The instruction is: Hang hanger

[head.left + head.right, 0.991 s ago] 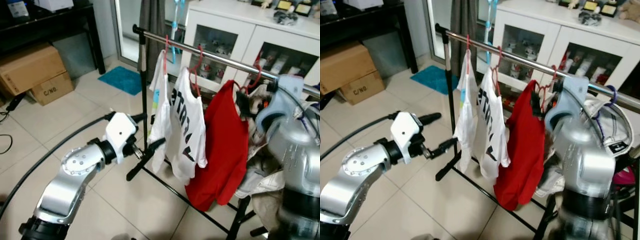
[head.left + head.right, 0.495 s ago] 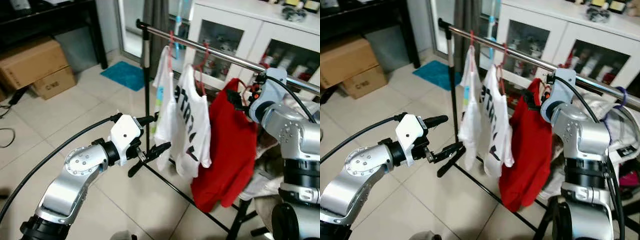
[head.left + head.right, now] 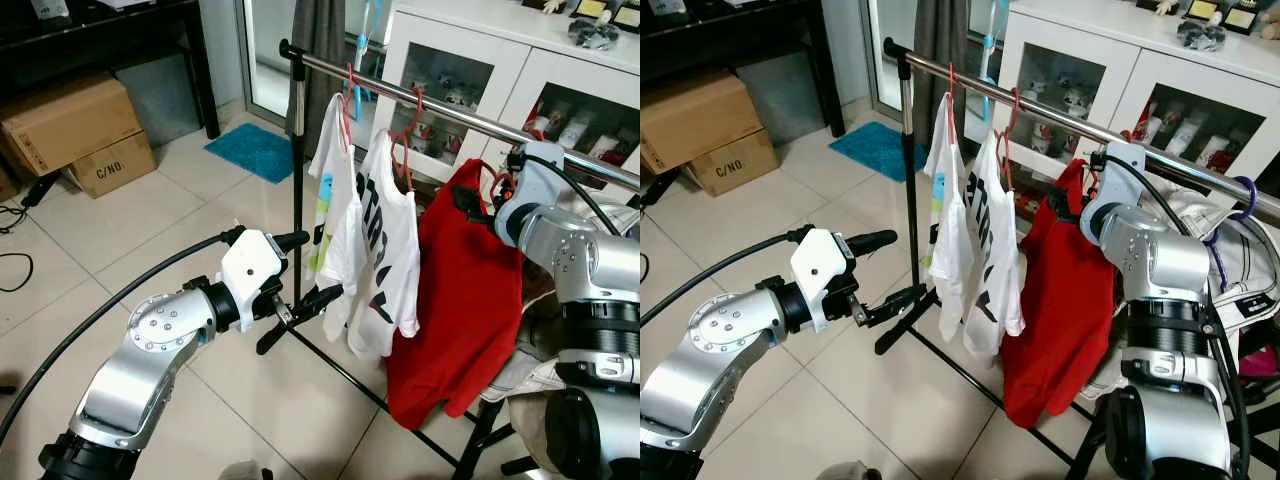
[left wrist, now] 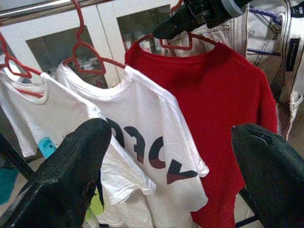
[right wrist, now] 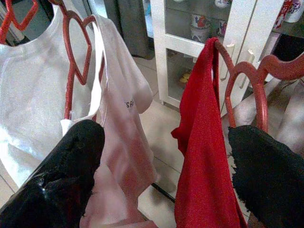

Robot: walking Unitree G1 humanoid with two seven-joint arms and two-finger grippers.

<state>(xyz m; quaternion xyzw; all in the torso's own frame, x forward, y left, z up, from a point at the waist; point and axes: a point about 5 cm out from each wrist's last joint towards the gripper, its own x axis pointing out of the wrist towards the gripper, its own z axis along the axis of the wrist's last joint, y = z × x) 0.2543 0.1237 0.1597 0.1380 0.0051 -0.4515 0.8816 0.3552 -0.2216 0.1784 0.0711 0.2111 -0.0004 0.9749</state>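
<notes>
Fingers spread wide and empty, the left gripper (image 3: 307, 270) hovers nearest the camera, low in front of the white T-shirts (image 3: 375, 250). Beyond them the right gripper (image 3: 470, 205) is still open, its fingers now parted on either side of the red hanger (image 5: 251, 85) carrying the red T-shirt (image 3: 460, 300). Farther up, that hanger's hook sits at the chrome rail (image 3: 440, 100), so the hanging looks done and the arm can likely withdraw
</notes>
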